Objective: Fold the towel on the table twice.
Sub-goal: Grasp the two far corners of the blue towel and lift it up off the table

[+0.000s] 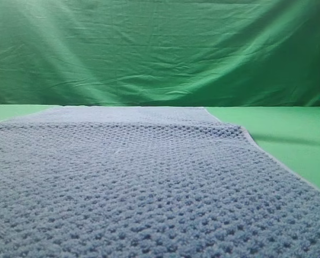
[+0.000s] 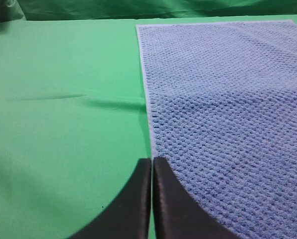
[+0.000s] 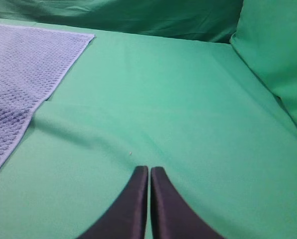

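Towel (image 1: 149, 188) lay flat on the table (image 1: 294, 134), blue-grey waffle weave, filling most of the high view and running back toward the green curtain (image 1: 160, 54). A step across the towel's width showed partway back, with the far section narrower than the near one. Left gripper (image 2: 152, 162) had its two dark fingers pressed together, nothing between them, tips right at the towel's left hemmed edge; can't tell if they touched the cloth. Right gripper (image 3: 149, 170) also had fingers closed tight with nothing held, over bare green table well to the right of the towel (image 3: 19, 84). Towel's far right corner sat flat. A shallow crease in the table cloth ran out from the towel's right edge.
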Tool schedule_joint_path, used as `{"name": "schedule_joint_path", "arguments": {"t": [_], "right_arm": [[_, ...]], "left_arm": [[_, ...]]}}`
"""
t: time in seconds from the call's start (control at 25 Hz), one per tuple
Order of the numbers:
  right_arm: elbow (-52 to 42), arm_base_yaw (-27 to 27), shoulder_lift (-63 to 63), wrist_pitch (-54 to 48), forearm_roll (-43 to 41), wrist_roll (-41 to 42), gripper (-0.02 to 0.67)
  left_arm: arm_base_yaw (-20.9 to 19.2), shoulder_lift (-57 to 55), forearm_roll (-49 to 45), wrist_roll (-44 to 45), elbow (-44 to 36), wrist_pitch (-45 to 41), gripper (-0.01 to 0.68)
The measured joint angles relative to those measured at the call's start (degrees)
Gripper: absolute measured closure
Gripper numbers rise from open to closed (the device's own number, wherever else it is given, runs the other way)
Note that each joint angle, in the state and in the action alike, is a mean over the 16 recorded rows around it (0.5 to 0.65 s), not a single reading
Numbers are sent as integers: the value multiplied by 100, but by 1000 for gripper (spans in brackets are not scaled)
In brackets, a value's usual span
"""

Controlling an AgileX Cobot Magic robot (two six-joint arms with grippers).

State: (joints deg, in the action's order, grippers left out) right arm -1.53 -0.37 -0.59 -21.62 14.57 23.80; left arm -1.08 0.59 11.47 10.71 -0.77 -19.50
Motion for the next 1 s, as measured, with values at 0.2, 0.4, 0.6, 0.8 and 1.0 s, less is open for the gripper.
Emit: {"name": "schedule_joint_path", "arguments": {"t": [0.2, 0.4, 0.6, 0.8, 1.0], "right_arm": [[0, 0, 0, 0, 0, 0, 649], [0, 0, 0, 0, 0, 0, 649], [0, 0, 0, 0, 0, 0, 649], [0, 0, 0, 0, 0, 0, 649], [0, 0, 0, 0, 0, 0, 649]], "left_arm": [[0, 0, 0, 0, 0, 0, 673], [0, 0, 0, 0, 0, 0, 673], [0, 0, 0, 0, 0, 0, 673], [0, 0, 6, 0, 0, 1, 673], [0, 0, 156, 0, -4, 11, 673]]}}
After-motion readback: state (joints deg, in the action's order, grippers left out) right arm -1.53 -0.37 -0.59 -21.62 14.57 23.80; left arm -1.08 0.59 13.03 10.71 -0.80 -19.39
